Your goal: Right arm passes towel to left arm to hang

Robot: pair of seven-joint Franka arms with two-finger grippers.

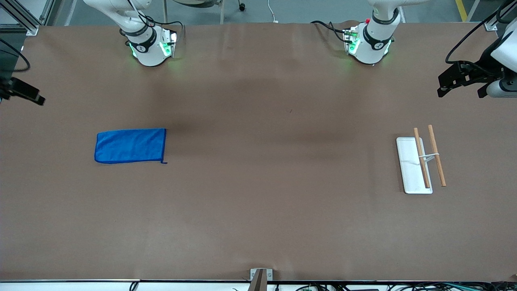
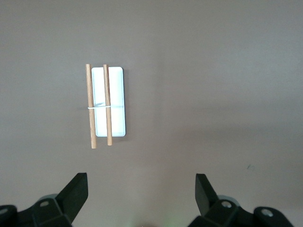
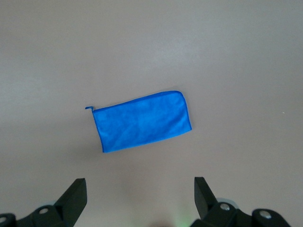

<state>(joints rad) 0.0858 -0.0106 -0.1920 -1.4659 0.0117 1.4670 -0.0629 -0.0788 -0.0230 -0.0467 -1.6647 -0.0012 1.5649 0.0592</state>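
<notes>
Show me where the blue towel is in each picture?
Front view: the towel lies flat on the table, toward the right arm's end.
Left wrist view: not in it; only the rack shows, ahead of the open left gripper.
Right wrist view: near the middle of the picture, the towel lies flat ahead of the open right gripper.
Shared landmark: the towel's small corner loop.

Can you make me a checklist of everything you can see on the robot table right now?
Surface: brown table, flat.
Job's things: blue towel lying flat toward the right arm's end, untouched.
Clutter: white tray with two wooden rods toward the left arm's end.
Grippers: left tool open, high over the tray; right tool open, high over the towel.
Cables: black cables by the arm bases.
Surroundings: grey floor past the table's edge.
</notes>
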